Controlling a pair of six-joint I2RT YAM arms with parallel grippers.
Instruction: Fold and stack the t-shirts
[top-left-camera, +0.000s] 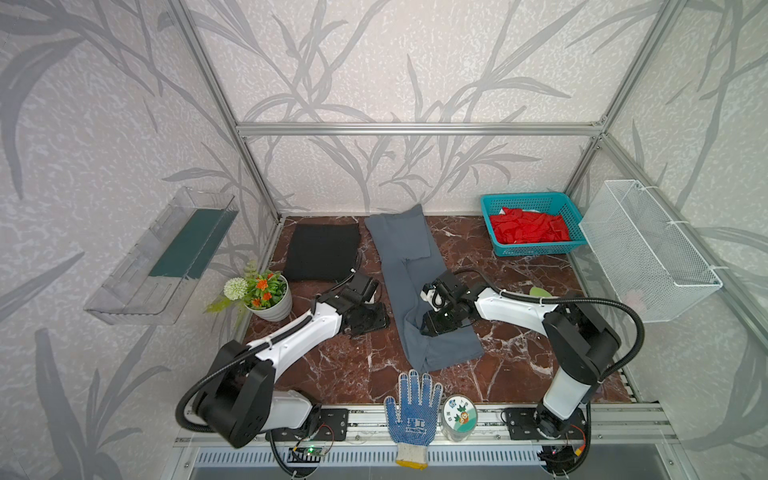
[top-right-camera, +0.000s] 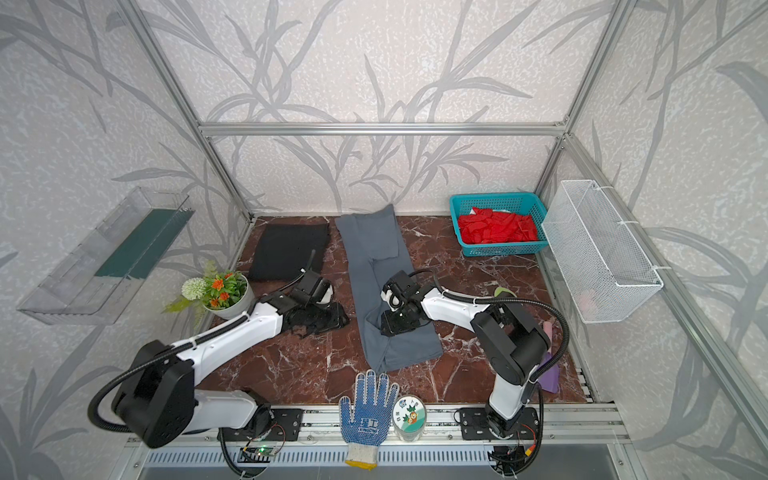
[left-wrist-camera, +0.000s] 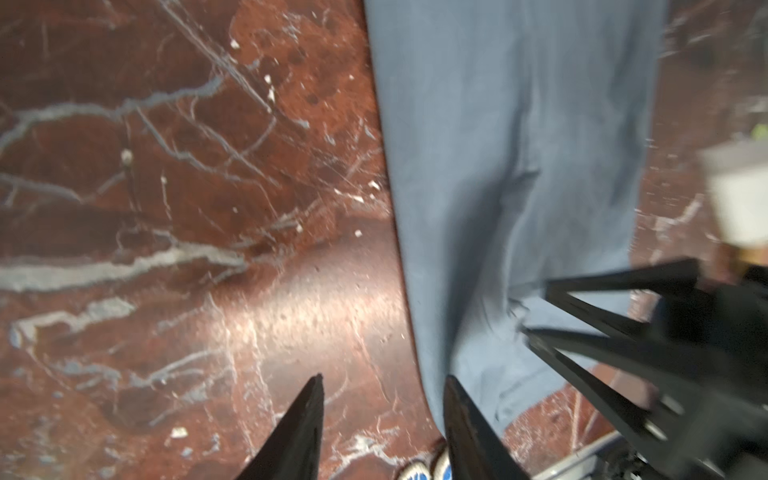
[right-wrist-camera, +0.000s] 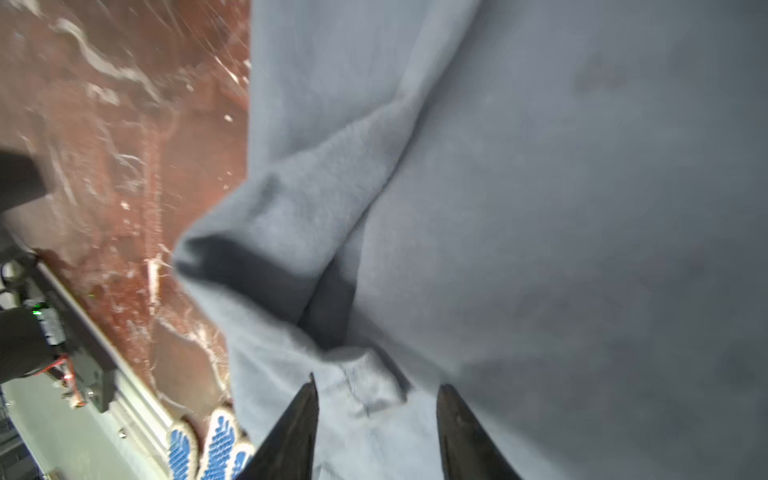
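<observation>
Slate-grey soft cloth t-shirt (top-left-camera: 405, 253) lay as a long folded strip down the centre of both top views, on the red-brown marble-patterned tabletop (top-left-camera: 511, 270); its lower end was rumpled under my right gripper (right-wrist-camera: 379, 381); right jaws stood partly apart, a small hump of grey cloth between the tips, with room to spare on one side. Black cloth t-shirt (top-left-camera: 322, 251), folded to a flat square, sat toward the upper left of the tabletop, left of the grey one and apart from it; my left gripper (left-wrist-camera: 384, 378) hung partly open, nothing between the fingers, over bare marble just beside the grey shirt's edge; blue-dotted white work glove (top-left-camera: 411, 411) lay at lower centre, near the grey hem.
</observation>
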